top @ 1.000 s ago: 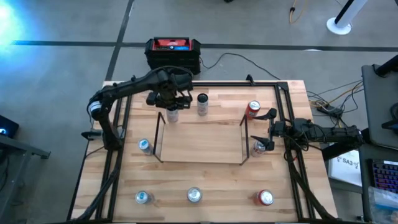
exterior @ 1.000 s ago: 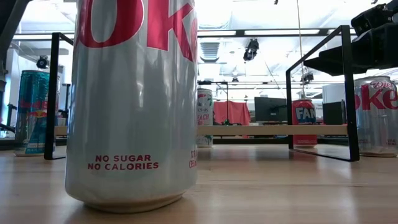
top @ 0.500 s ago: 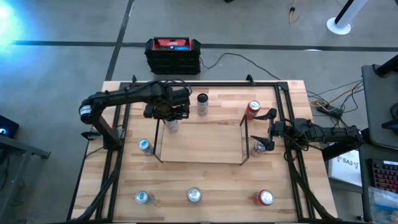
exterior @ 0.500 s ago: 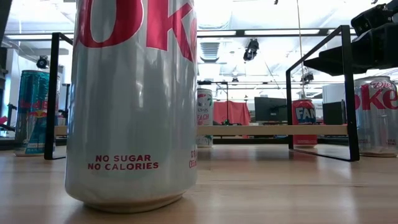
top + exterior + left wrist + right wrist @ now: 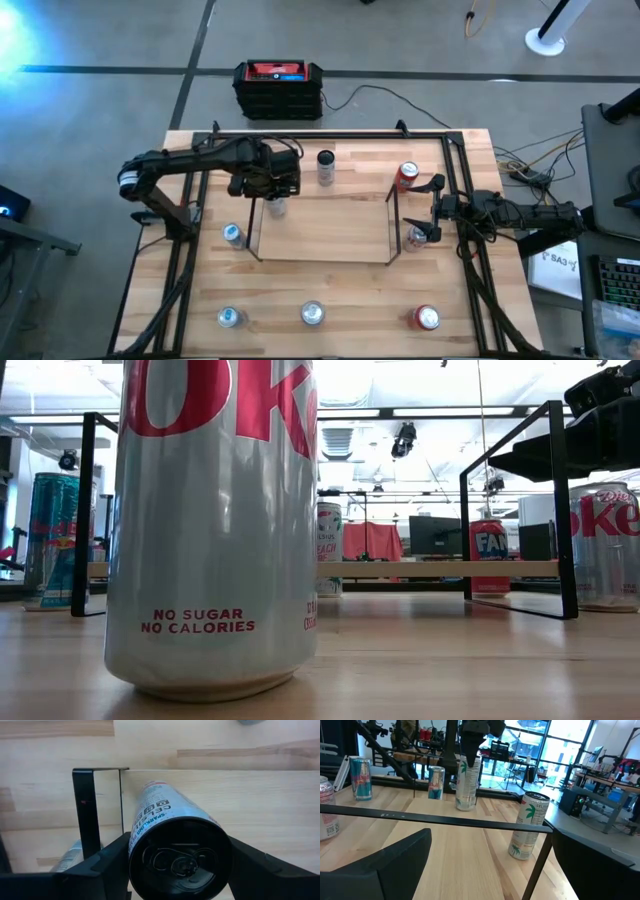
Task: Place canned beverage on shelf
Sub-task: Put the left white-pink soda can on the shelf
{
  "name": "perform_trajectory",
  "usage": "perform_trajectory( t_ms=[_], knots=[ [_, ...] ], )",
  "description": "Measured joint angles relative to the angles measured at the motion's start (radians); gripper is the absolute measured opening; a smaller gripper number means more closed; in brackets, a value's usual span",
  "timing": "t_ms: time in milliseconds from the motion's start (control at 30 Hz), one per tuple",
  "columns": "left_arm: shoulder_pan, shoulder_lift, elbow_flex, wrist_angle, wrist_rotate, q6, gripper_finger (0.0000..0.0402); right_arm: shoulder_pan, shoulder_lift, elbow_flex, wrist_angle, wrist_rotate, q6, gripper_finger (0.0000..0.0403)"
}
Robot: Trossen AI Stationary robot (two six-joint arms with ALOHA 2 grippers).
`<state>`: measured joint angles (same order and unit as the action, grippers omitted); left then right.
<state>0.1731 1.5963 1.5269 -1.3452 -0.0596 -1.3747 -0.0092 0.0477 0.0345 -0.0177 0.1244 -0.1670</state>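
Can in the left tool: you see it clenched between the two fingers, top toward the wrist camera, body pointing down at the shelf deck. Over the last second the left arm has folded back and carried the can from behind the shelf's rear edge to the deck's rear left corner, just inside the black end frame. In the right wrist view the can's base looks to meet the deck, though you cannot confirm full contact. Judgement: placement is nearly complete; what remains is to release and withdraw upward without tipping the can. The right tool waits released at the shelf's right end, unchanged. Other cans stand on the tabletop around the shelf, one just behind it.
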Motion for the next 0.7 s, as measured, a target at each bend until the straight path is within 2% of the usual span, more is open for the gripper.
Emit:
perform_trajectory(
  t_ms=[267,433,700],
  knots=[
    [-0.007,0.000,0.000,0.014,0.013,0.000,0.0243,0.000,0.000,0.000,0.000,0.000,0.000,0.0398],
    [-0.009,0.001,0.000,0.015,0.020,0.000,0.0267,0.000,0.000,0.000,0.000,0.000,0.000,0.0398],
    [-0.011,0.002,0.000,0.011,0.019,0.001,0.0273,0.000,0.000,0.000,0.000,0.000,0.000,0.0398]
  ],
)
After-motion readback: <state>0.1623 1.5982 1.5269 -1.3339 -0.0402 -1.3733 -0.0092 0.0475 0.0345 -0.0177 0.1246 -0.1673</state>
